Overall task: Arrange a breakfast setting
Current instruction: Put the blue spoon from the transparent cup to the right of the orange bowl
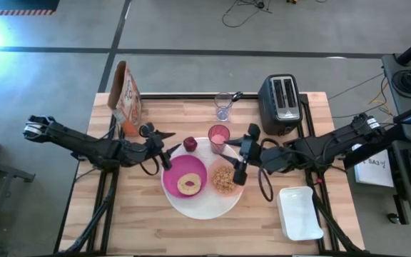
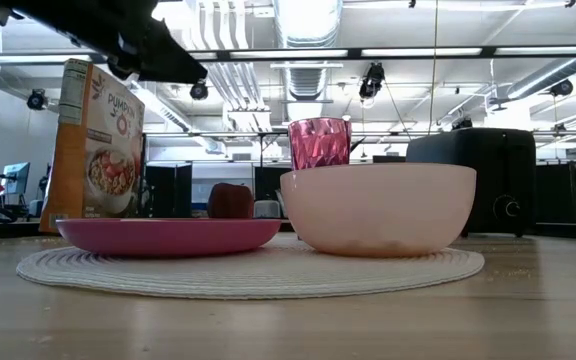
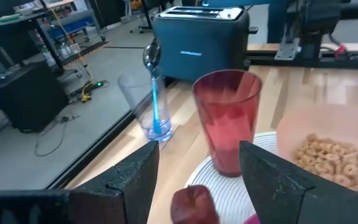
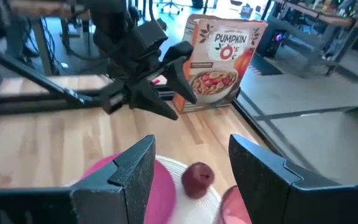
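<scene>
Two dark arms are seen reaching in over a wooden table from opposite sides. The largest task item, a large white round placemat, is set at the table's middle; from table height its ribbed edge looks woven. On it, a smaller magenta plate lies toward the left arm's side and carries a bagel, while a translucent peach bowl filled with ring-shaped cereal sits toward the right arm's side. A pink tumbler stands at the plate's far edge, and a dark-red fruit rests beside it. Behind the tumbler, a clear glass holds a teal-handled spoon standing upright.

A black toaster is placed at the far right, and a white tray lies near the right front corner. At the far left a cereal box stands upright, printed "PUMPKIN O's"; its smaller print cannot be read, and its top is visible in the right wrist view.

The left gripper hovers by the fruit with its fingers spread apart, nothing between them. The right gripper hangs over the bowl's rim, fingers likewise parted and empty. In the low view the bagel is hidden by the magenta plate's rim, and the fruit is only partly seen.
</scene>
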### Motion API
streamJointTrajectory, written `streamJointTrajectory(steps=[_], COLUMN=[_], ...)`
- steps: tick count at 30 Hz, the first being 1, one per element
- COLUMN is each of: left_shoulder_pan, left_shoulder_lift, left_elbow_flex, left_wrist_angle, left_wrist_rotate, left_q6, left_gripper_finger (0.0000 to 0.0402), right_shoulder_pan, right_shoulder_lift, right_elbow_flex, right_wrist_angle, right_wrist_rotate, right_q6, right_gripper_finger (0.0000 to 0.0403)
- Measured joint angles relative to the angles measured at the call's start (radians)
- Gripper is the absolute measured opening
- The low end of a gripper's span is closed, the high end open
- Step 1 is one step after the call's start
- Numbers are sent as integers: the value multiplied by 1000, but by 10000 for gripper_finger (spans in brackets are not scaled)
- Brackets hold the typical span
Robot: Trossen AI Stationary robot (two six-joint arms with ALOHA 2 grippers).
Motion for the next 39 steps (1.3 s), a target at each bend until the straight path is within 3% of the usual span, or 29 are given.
streamJointTrajectory(steps=[7, 13, 17, 22, 26, 34, 39], left_shoulder_pan=[1, 1, 3, 7, 8, 8, 8], left_shoulder_lift=[-12, -34, -38, -37, -35, -20, -3], left_elbow_flex=[-1, -1, -1, -1, -1, -1, -1], left_wrist_angle=[-45, -71, -82, -81, -78, -86, -91], left_wrist_rotate=[-22, -43, -45, -45, -45, -44, -44], left_q6=[-2, -2, -2, -6, -12, -32, -43], left_gripper_finger=[204, 204, 204, 204, 204, 204, 204], right_shoulder_pan=[-12, -42, -92, -246, -431, -775, -888], right_shoulder_lift=[0, 0, -8, -38, -67, -35, 12], right_elbow_flex=[0, 0, 0, 0, 0, 0, 0], right_wrist_angle=[112, 59, -75, -362, -481, -475, -472], right_wrist_rotate=[2, 61, 144, 169, 12, -456, -600], right_q6=[25, 13, 90, 359, 499, 508, 501], right_gripper_finger=[194, 194, 194, 194, 194, 194, 194])
